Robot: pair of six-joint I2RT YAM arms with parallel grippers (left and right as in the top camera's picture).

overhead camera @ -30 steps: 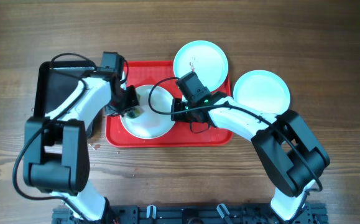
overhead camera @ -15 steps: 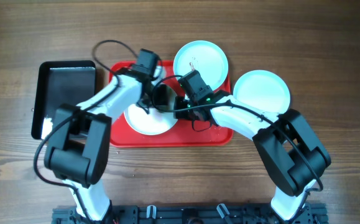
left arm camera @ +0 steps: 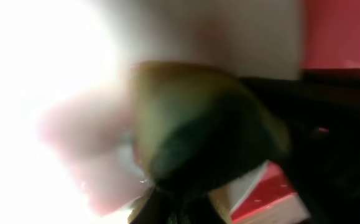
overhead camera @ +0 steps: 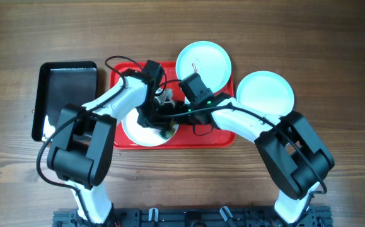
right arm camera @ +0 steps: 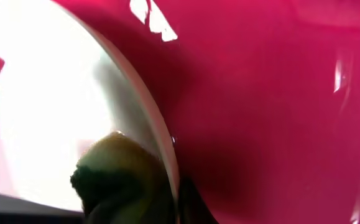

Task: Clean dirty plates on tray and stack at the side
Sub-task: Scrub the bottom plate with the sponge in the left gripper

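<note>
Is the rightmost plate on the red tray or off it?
Off. The plate lies on the wooden table, just past the tray's right rim; wood shows around most of it.

A robot lab bench rather than a kitchen: a white-and-black jointed left arm (overhead camera: 106, 104) and right arm (overhead camera: 245, 123) rise from a black metal rail (overhead camera: 195, 217) at the edge of a brown wood-grain tabletop (overhead camera: 333, 50). On it are a red rectangular plastic tray (overhead camera: 201, 142) and pale round plates (overhead camera: 265, 91).
</note>
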